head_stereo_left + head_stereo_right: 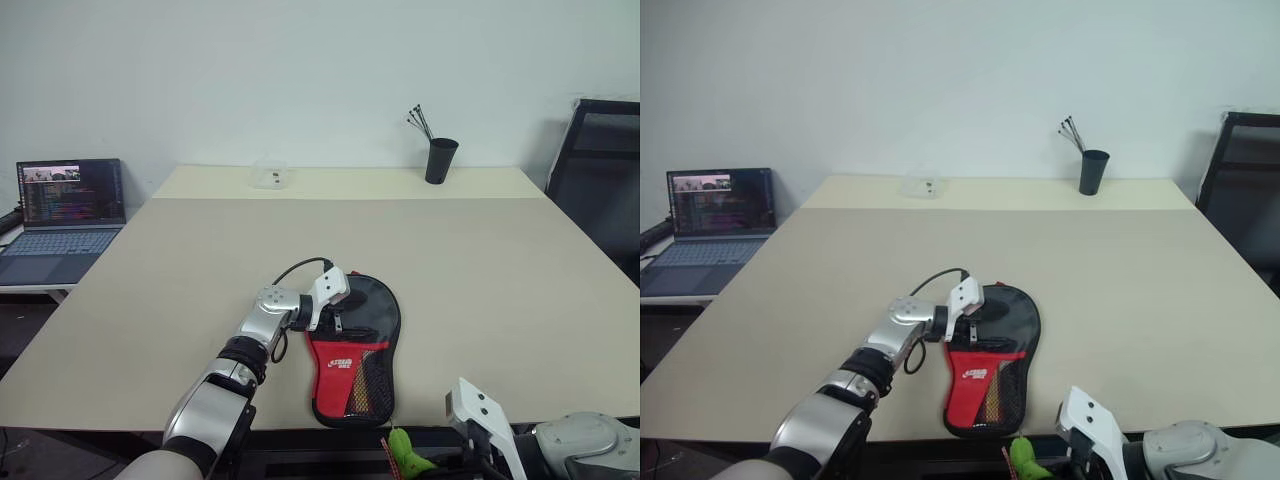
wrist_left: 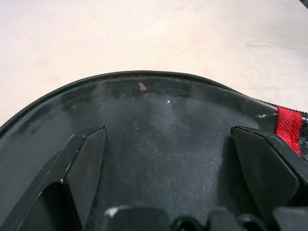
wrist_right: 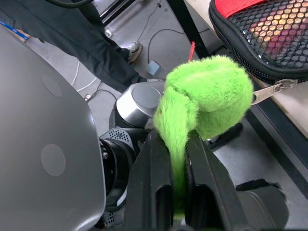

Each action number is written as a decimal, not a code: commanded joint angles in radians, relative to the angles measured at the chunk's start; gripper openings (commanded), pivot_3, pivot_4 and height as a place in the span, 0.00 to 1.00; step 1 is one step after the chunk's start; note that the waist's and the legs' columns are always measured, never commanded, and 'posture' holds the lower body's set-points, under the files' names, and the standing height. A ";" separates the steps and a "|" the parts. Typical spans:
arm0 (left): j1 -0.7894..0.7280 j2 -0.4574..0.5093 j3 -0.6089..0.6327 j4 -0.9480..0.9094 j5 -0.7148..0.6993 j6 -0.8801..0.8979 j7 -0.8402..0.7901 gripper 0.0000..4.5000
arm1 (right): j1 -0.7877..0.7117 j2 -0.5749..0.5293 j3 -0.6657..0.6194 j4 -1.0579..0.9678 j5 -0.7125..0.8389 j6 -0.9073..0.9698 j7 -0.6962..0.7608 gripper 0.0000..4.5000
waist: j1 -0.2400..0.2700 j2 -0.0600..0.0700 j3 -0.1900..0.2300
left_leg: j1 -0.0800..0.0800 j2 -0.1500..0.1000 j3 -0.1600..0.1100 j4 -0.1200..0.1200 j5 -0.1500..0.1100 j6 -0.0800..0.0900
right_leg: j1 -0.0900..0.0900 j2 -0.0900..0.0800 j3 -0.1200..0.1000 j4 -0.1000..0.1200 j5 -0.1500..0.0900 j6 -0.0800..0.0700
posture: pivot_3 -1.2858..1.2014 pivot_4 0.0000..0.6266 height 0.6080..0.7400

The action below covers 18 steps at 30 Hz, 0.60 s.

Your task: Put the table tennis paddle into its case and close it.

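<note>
One case (image 1: 355,350) is lying flat on the tabletop (image 1: 480,290), its red end reaching the near edge. One green zip pull (image 3: 202,101) is hanging off that edge beside the case, and the right gripper (image 3: 178,168) is pinching it with fingers pressed together. The left gripper (image 2: 163,159) is resting over the case's black top, fingers spread wide. One black cup (image 1: 440,160) and one clear box (image 1: 270,175) are standing far beyond the case, leaving wide bare tabletop between.

Head stereo pair overlooking table (image 1: 480,260), wrist cameras close on case (image 1: 355,350)
</note>
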 commanded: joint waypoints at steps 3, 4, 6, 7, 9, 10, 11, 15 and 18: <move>0.044 0.004 -0.031 0.049 0.063 0.014 0.031 1.00 | -0.050 -0.057 -0.037 -0.011 0.101 -0.029 0.022 0.14 | 0.000 0.000 0.000 | 0.000 0.000 0.000 0.000 0.000 0.000 | 0.000 0.000 0.000 0.000 0.000 0.000 | 0.52 0.24 1.00; 0.044 0.003 -0.031 0.049 0.062 0.014 0.033 1.00 | -0.056 -0.074 -0.037 -0.009 0.105 -0.038 0.031 0.19 | 0.000 0.000 0.000 | 0.000 0.000 0.000 0.000 0.000 0.000 | 0.000 0.000 0.000 -0.001 0.000 0.000 | 0.52 0.24 1.00; 0.045 0.003 -0.031 0.048 0.062 0.014 0.035 1.00 | -0.062 -0.098 -0.035 -0.006 0.113 -0.052 0.033 0.34 | 0.000 0.000 0.000 | 0.000 0.000 0.000 0.000 0.000 0.000 | 0.001 0.000 0.000 -0.002 0.000 0.000 | 0.52 0.24 1.00; 0.045 0.002 -0.031 0.048 0.062 0.013 0.035 1.00 | -0.069 -0.108 -0.035 -0.004 0.118 -0.061 0.036 0.41 | 0.000 0.000 0.000 | 0.000 0.001 -0.001 0.000 0.000 0.000 | 0.001 0.000 -0.001 -0.004 0.000 0.000 | 0.52 0.24 1.00; 0.045 0.000 -0.031 0.046 0.062 0.011 0.038 1.00 | -0.093 -0.134 -0.040 0.001 0.117 -0.091 0.053 0.58 | -0.001 0.000 0.000 | 0.000 0.002 0.000 -0.001 0.000 0.000 | 0.001 -0.001 -0.001 -0.006 0.000 0.000 | 0.52 0.24 1.00; 0.046 0.000 -0.030 0.046 0.062 0.010 0.039 1.00 | -0.099 -0.145 -0.041 0.003 0.116 -0.104 0.060 0.64 | -0.001 0.000 0.000 | 0.000 0.002 0.000 -0.001 0.000 0.000 | 0.001 -0.001 -0.001 -0.007 0.000 0.000 | 0.52 0.24 1.00; 0.046 -0.001 -0.030 0.044 0.061 0.009 0.039 1.00 | -0.109 -0.152 -0.045 0.017 0.107 -0.120 0.065 0.71 | -0.001 0.000 0.000 | 0.000 0.002 0.000 -0.001 0.000 0.000 | 0.001 -0.001 -0.001 -0.007 0.000 0.000 | 0.52 0.24 1.00; 0.053 0.008 -0.024 0.021 0.052 0.004 0.032 1.00 | -0.200 -0.133 -0.021 0.155 0.026 -0.191 0.051 0.71 | -0.004 -0.001 0.000 | 0.000 0.003 0.000 0.000 0.000 0.000 | 0.001 -0.003 -0.001 -0.009 0.000 0.000 | 0.52 0.24 1.00; 0.074 0.046 0.001 -0.063 0.020 0.006 0.006 1.00 | -0.288 -0.058 0.033 0.308 -0.128 -0.341 0.020 0.71 | -0.008 -0.003 0.000 | 0.000 0.003 0.001 -0.001 0.000 0.000 | 0.001 -0.004 0.000 -0.009 0.000 0.000 | 0.52 0.24 1.00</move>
